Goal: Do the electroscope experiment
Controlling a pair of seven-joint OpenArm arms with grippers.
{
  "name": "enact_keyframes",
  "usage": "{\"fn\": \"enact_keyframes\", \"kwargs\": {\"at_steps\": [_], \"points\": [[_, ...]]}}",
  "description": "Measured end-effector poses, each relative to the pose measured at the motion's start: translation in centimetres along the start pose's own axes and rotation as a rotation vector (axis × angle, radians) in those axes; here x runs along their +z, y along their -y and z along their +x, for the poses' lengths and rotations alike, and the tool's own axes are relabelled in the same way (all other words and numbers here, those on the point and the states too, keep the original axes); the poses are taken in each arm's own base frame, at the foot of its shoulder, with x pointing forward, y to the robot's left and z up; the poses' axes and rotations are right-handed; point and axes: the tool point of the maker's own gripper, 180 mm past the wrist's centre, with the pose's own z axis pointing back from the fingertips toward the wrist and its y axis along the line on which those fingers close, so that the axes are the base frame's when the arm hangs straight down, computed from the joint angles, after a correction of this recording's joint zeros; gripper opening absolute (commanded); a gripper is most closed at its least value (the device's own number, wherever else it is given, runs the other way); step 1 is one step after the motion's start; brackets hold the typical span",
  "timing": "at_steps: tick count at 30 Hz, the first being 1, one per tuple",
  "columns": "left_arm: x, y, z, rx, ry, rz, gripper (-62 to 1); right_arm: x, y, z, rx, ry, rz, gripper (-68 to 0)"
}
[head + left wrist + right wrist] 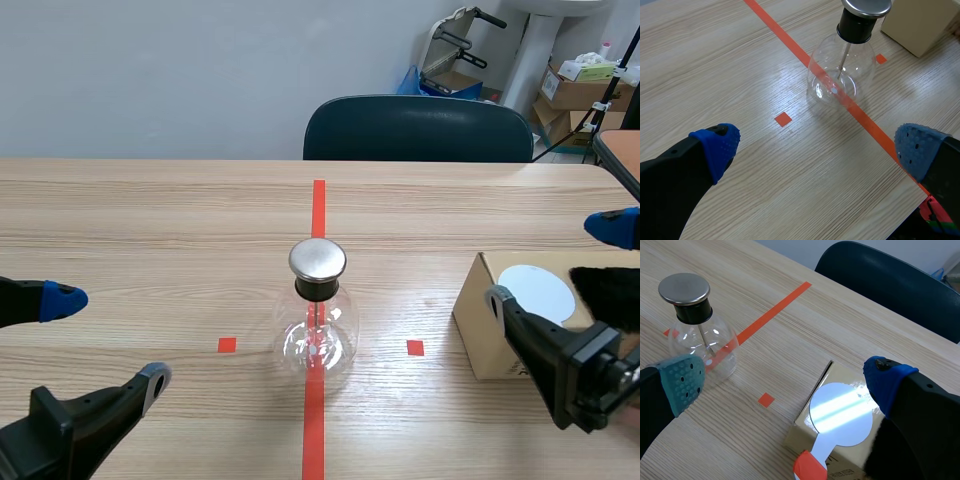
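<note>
Both jaws open, empty. We find disc (841, 415) on box (842, 374) beneath right jaws, handle (809, 469) toward wrist; flask (317, 330) central.

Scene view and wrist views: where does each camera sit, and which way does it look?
Scene view: between the arms, facing across the table toward the chair; left gripper and right gripper show.
Left wrist view: on the left arm, looking forward and down at the glass flask; its fingers show.
Right wrist view: on the right arm, looking down at the white disc on the box; its fingers show.
Shared: both wrist views catch the glass flask and box.
</note>
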Motion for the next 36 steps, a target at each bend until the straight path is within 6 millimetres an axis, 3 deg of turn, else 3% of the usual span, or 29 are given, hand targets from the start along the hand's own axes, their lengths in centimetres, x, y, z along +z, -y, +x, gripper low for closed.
{"fn": "enact_keyframes", "kwargs": {"at_steps": [32, 36], "points": [[0.0, 0.0, 0.0, 0.0, 0.0, 0.0, 1.4, 0.0, 0.0, -0.01, 0.001, 0.0, 0.0, 0.4], [0.0, 0.0, 0.0, 0.0, 0.0, 0.0, 1.4, 0.01, -0.36, 0.24, 0.065, 0.014, 0.019, 0.4]]}}
